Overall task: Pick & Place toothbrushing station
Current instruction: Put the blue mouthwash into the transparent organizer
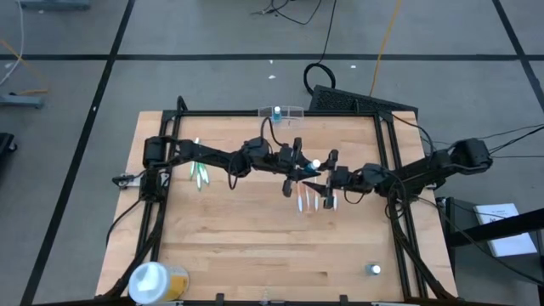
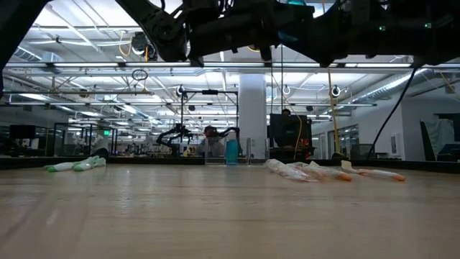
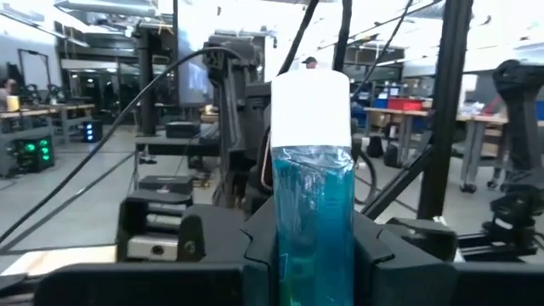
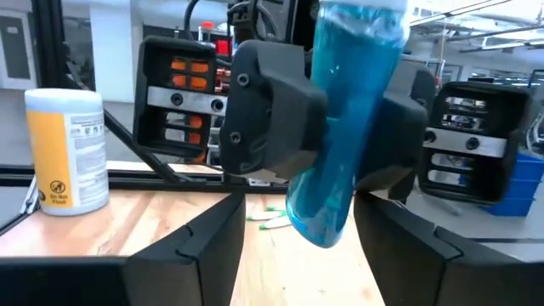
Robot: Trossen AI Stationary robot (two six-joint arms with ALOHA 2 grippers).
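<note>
My left gripper is above the table's middle, shut on a blue bottle with a white cap; the cap shows from above in the high view. My right gripper faces it from the right, open. In the right wrist view its fingers stand on either side of the bottle's lower end, apart from it. The clear toothbrushing station stands at the table's far edge with a small blue thing in it. My left gripper pinches the blue bottle's body about halfway up between its two fingers. The fingers come level from the table's left and lie across the bottle. The bottle stands nearly upright, cap up and slightly tilted, lifted clear of the table.
Green toothbrushes lie at the left. White and orange toothbrushes lie below the grippers. A white-and-yellow tub stands at the near left corner, and a small object at the near right. Black frame rails run along the table's sides.
</note>
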